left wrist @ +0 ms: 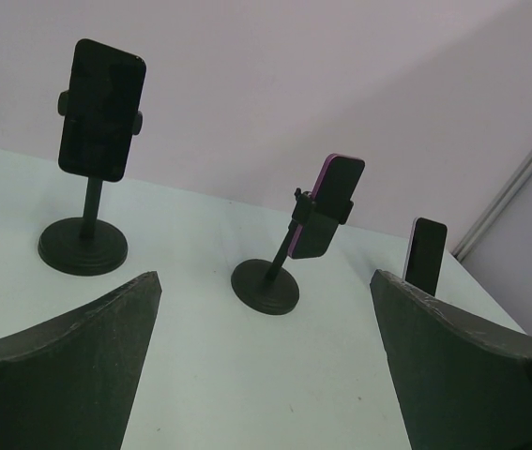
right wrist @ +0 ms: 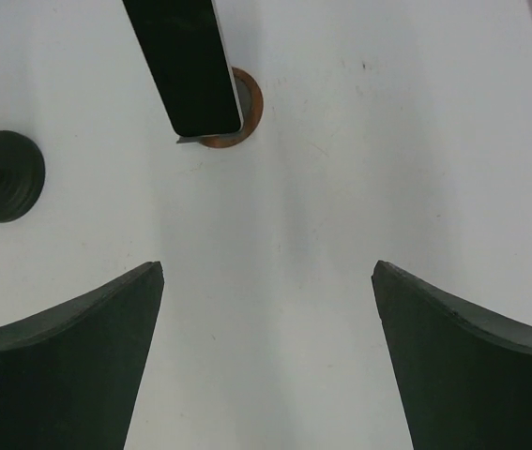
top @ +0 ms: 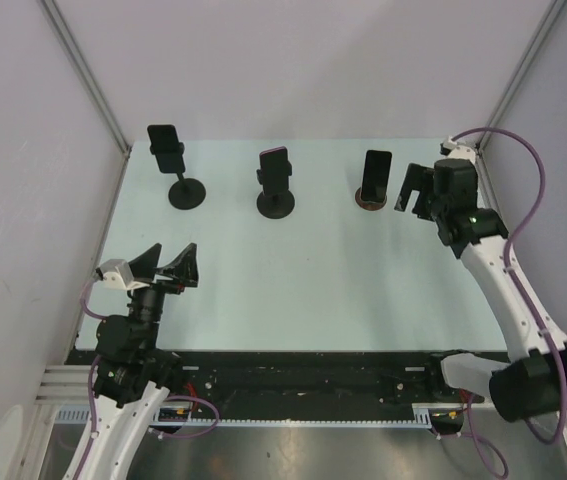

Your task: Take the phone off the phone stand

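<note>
Three phones stand in a row at the back of the table. The left phone (top: 165,147) (left wrist: 102,109) sits clamped on a black pole stand (top: 186,192). The middle phone (top: 275,163) (left wrist: 329,204), purple-edged, tilts on a second black stand (top: 276,204). The right phone (top: 377,172) (right wrist: 186,61) leans in a round brown stand (top: 369,200) (right wrist: 249,109). My right gripper (top: 413,193) (right wrist: 267,267) hovers open just right of that phone, touching nothing. Open and holding nothing, my left gripper (top: 166,265) (left wrist: 266,277) is raised high at the near left, well short of the stands.
The pale table (top: 313,290) is walled by white panels at the back and on both sides. The middle stand's black base (right wrist: 3,175) shows at the left of the right wrist view. The right arm's purple cable (top: 523,160) loops near the back right corner.
</note>
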Action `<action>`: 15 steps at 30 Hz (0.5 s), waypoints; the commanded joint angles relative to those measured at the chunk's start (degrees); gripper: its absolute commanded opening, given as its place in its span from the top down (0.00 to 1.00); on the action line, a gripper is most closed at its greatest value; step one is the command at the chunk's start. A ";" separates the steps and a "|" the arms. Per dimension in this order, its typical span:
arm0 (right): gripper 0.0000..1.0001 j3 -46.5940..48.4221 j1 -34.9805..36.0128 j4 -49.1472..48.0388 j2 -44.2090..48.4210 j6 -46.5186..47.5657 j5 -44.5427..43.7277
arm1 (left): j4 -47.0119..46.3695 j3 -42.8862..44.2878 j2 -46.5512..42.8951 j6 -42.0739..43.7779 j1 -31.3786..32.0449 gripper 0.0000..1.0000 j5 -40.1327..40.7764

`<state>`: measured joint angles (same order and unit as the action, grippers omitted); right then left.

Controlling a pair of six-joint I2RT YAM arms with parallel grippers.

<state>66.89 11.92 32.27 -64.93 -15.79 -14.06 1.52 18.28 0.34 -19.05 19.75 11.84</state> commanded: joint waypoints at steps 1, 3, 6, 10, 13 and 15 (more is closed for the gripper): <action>0.00 4.82 -0.76 -2.99 -7.83 -3.19 2.64 | 0.06 0.26 -5.00 0.06 0.20 0.00 0.20; 0.00 5.79 -0.67 -7.28 -12.30 -3.11 1.85 | 0.41 0.87 -2.99 0.41 0.12 0.00 0.38; 0.00 8.16 -0.15 -11.86 -18.19 -1.27 -1.39 | 0.41 1.58 -0.79 0.85 0.03 0.00 0.38; 0.00 9.31 0.47 -18.90 -22.42 0.85 -3.25 | 0.68 1.93 2.29 1.47 -0.32 0.00 0.12; 0.00 9.66 0.47 -24.87 -25.41 1.81 -3.34 | 0.85 2.20 4.40 1.65 -0.59 0.00 0.20; 0.00 11.14 0.73 -27.42 -27.00 2.34 -2.55 | 0.68 2.54 5.63 1.65 -0.85 0.00 0.03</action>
<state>73.60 12.27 15.84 -89.52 -15.35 -15.55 2.33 18.48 3.42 -18.37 19.55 11.84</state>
